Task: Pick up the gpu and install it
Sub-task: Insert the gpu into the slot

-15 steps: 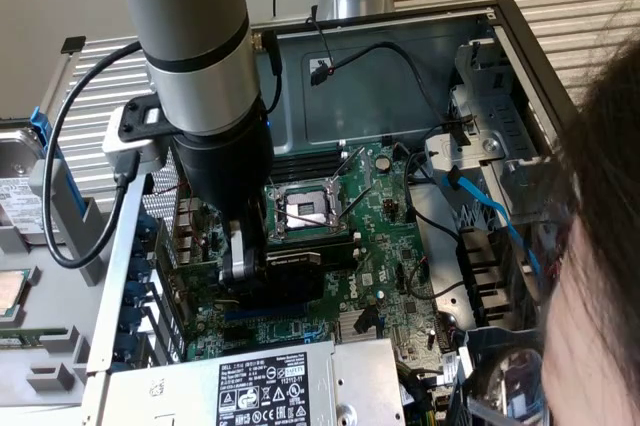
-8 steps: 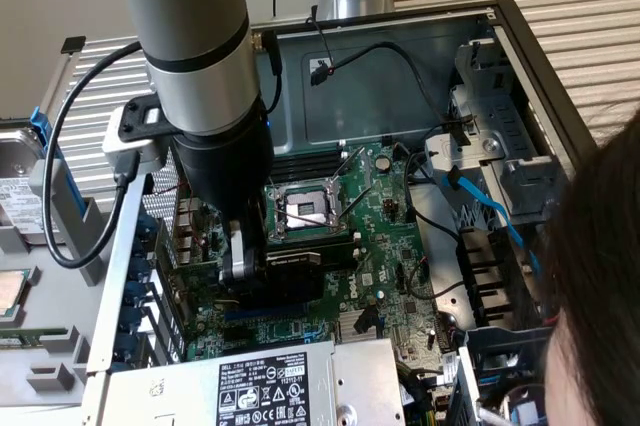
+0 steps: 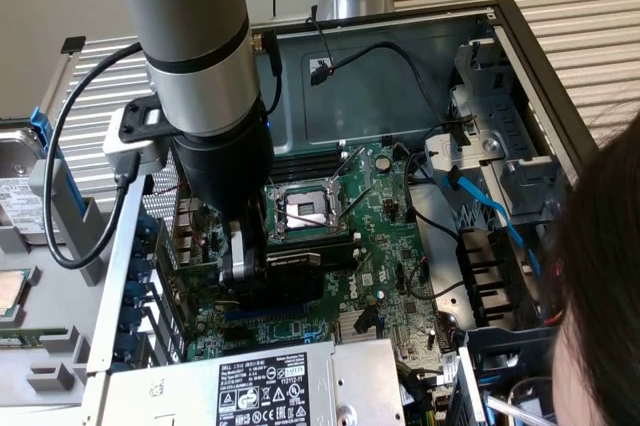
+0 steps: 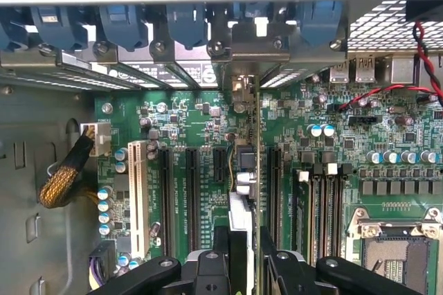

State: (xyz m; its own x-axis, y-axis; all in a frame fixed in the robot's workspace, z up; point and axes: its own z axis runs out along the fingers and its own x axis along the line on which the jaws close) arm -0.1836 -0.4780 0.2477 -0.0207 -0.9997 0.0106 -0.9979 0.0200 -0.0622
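The gpu (image 3: 296, 272) shows as a black-shrouded card standing on edge over the expansion slots of the green motherboard (image 3: 390, 236) inside the open computer case. My gripper (image 3: 240, 264) reaches down from the arm and is shut on the card. In the wrist view the gpu (image 4: 243, 170) runs edge-on between my fingers (image 4: 220, 257), with its metal bracket end (image 4: 243, 91) up against the rear slot openings. It lies in line with one of the black slots (image 4: 220, 170). Whether it is seated in the slot I cannot tell.
A power supply with a white label (image 3: 265, 391) sits at the case's near edge. The CPU socket (image 3: 305, 208), memory slots (image 4: 322, 205), drive cage (image 3: 490, 156) and loose cables (image 3: 480, 201) crowd the board. A person's head (image 3: 600, 296) is at the exterior view's right.
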